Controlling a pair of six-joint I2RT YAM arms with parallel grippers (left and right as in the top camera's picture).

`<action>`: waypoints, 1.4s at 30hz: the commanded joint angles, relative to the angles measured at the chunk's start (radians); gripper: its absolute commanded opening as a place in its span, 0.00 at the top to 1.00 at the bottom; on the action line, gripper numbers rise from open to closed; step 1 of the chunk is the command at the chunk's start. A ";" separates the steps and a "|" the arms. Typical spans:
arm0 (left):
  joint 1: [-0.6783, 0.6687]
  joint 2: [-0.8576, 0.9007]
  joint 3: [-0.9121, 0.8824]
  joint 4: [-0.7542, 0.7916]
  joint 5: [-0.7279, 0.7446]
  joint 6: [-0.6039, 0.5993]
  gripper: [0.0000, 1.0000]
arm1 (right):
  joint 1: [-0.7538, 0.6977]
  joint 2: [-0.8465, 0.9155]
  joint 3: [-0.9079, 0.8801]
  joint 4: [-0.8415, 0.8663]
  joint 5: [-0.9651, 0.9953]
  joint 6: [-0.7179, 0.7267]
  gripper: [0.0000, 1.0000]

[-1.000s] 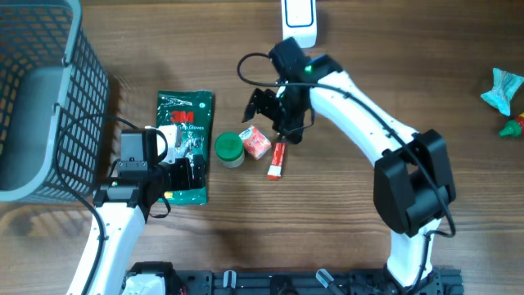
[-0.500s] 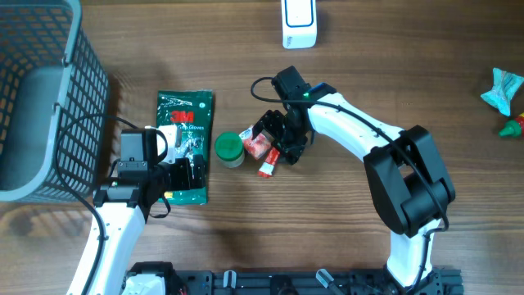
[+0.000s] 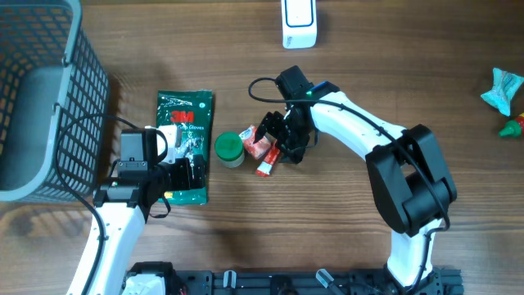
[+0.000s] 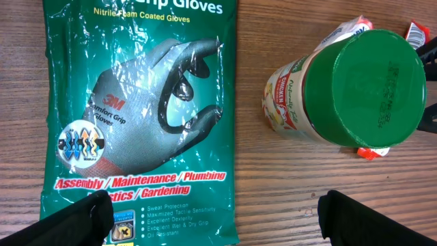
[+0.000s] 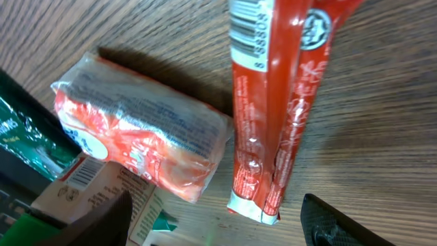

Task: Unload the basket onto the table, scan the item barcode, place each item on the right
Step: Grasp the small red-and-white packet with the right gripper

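Observation:
A long red stick packet (image 5: 273, 102) lies on the wooden table, with a barcode (image 5: 246, 31) on its far end. Beside it lies an orange-red wrapped block (image 5: 143, 137). My right gripper (image 5: 218, 225) hangs open low over both, its fingers (image 5: 348, 222) standing either side of the packet's near end without touching it. From overhead the right gripper (image 3: 278, 141) covers the block (image 3: 256, 144) and the stick packet (image 3: 265, 165). The white scanner (image 3: 297, 20) stands at the table's far edge. My left gripper (image 4: 222, 219) is open over the lower edge of a green glove pack (image 4: 143, 116).
A green-lidded jar (image 4: 348, 85) stands between the glove pack (image 3: 185, 147) and the red items. A grey wire basket (image 3: 49, 98) fills the left side. A teal wrapper (image 3: 501, 88) and a small red-and-green item (image 3: 512, 129) lie at the far right.
My right gripper has come down from near the scanner onto the red items and its jaws have narrowed a little. The stick packet has shifted slightly left. The left arm has not moved.

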 commanded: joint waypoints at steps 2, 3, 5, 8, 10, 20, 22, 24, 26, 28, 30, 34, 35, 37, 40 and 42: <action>0.008 0.002 0.000 0.003 -0.002 -0.009 0.00 | -0.002 -0.079 -0.008 0.026 -0.038 -0.005 0.24; 0.008 0.002 0.000 0.003 -0.002 -0.009 0.00 | -0.002 -0.079 -0.008 0.037 -0.053 0.015 0.27; 0.008 0.002 0.000 0.003 -0.002 -0.009 0.00 | -0.002 -0.079 -0.009 0.060 -0.055 0.031 0.32; 0.008 0.002 0.000 0.003 -0.002 -0.009 0.00 | 0.003 -0.078 -0.009 0.093 0.006 0.060 0.36; 0.008 0.002 0.000 0.003 -0.001 -0.009 0.00 | 0.009 -0.073 -0.009 0.087 0.065 0.082 0.37; 0.008 0.002 0.000 0.003 -0.002 -0.009 0.00 | 0.060 -0.047 -0.014 0.088 0.146 0.158 0.42; 0.008 0.002 0.000 0.003 -0.002 -0.009 0.00 | 0.060 -0.029 -0.014 0.093 0.177 0.177 0.42; 0.008 0.002 0.000 0.003 -0.002 -0.009 0.00 | 0.060 -0.017 -0.014 0.101 0.182 0.188 0.42; 0.008 0.002 0.000 0.003 -0.002 -0.009 0.00 | 0.061 -0.003 -0.014 0.107 0.182 0.188 0.44; 0.008 0.002 0.000 0.003 -0.002 -0.009 0.00 | 0.063 0.013 -0.014 0.111 0.180 0.189 0.44; 0.008 0.002 0.000 0.003 -0.002 -0.009 0.00 | 0.063 0.030 -0.014 0.113 0.181 0.197 0.47; 0.008 0.002 0.000 0.003 -0.002 -0.009 0.00 | 0.062 0.067 -0.014 0.127 0.182 0.241 0.48; 0.008 0.002 0.000 0.003 -0.002 -0.009 0.00 | 0.062 0.072 -0.014 0.134 0.181 0.243 0.49; 0.008 0.002 0.000 0.003 -0.002 -0.009 0.00 | 0.062 0.086 -0.014 0.152 0.182 0.243 0.54; 0.008 0.002 0.000 0.003 -0.002 -0.009 0.00 | 0.062 0.109 -0.014 0.166 0.177 0.245 0.68; 0.008 0.002 0.000 0.003 -0.002 -0.009 0.00 | 0.062 0.120 -0.014 0.167 0.177 0.245 0.78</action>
